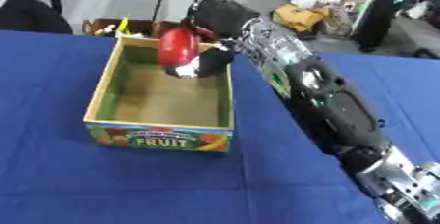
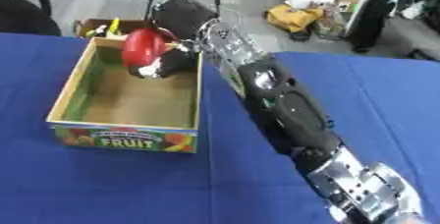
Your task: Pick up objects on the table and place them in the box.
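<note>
While over the box (image 1: 160, 128), red object (image 1: 178, 46).

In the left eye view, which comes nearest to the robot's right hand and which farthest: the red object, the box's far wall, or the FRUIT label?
1. Red object: held in the right hand, over the box's far end.
2. Far wall: just behind and below the hand.
3. FRUIT label: on the box's near outside wall, farthest.

The right hand (image 1: 210, 46) reaches over the far end of the fruit box (image 1: 103, 88), fingers curled round a red object (image 1: 178, 46). The box stands on a blue tablecloth (image 1: 129, 183).
</note>
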